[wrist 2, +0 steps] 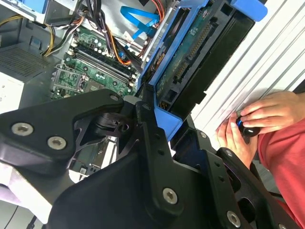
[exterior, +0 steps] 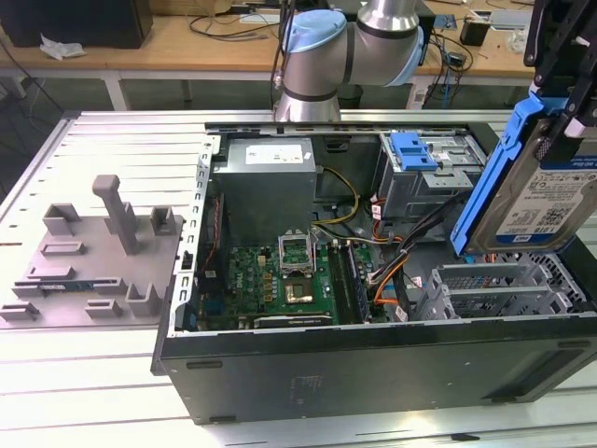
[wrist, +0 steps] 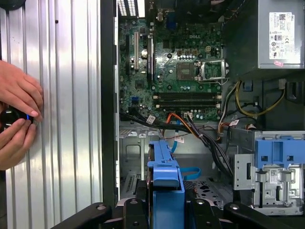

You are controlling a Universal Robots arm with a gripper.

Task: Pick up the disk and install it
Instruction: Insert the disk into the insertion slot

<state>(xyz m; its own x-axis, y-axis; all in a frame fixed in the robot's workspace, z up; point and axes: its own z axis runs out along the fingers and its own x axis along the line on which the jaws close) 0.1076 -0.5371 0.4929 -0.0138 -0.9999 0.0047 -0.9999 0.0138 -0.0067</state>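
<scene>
Exterior view | gripper (exterior: 564, 93) clenched on the disk (exterior: 541, 201), tilted on edge at 3 o'clock above the open computer case (exterior: 373, 355) | height seemingly keeps it clear of the cables (exterior: 401, 247), short of the drive cage (exterior: 401, 187) at 1 o'clock.

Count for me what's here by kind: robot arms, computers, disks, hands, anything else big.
Robot arm: 1
Open computer: 1
Disk, gripped in the tool: 1
Grey moulded tray beside the computer: 1
Person's hands: 2
Total: 6
</scene>
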